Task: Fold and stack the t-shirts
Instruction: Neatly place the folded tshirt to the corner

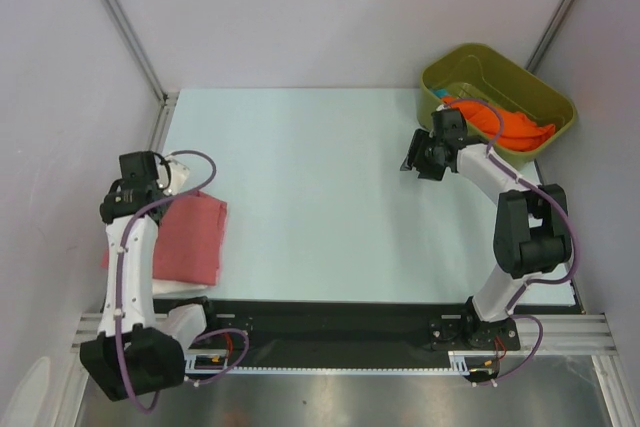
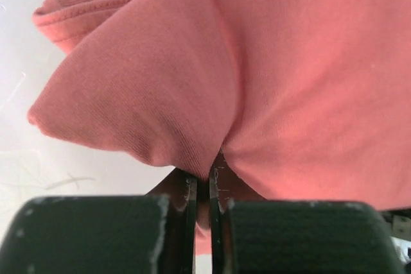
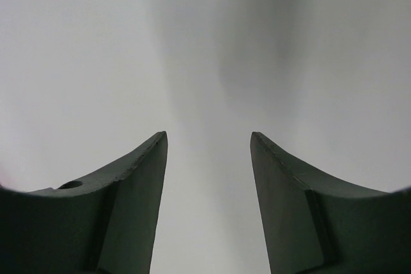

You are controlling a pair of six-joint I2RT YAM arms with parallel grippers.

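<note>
The salmon-red t-shirt (image 1: 190,235) lies folded at the table's left edge and fills the left wrist view (image 2: 270,75). My left gripper (image 2: 203,187) is shut on a fold of it, over the shirt's far left part (image 1: 150,187). A bit of white cloth (image 1: 182,171) shows under the red shirt's near edge. A bright orange t-shirt (image 1: 510,122) and a sliver of teal cloth (image 1: 443,97) lie in the bin. My right gripper (image 1: 418,159) is open and empty, left of the bin above the table; its wrist view (image 3: 209,152) shows only blank surface.
The olive-green plastic bin (image 1: 452,59) stands at the far right corner. Metal frame posts and white walls close in the table on the left, right and back. The black rail with the arm bases runs along the near edge (image 1: 330,322).
</note>
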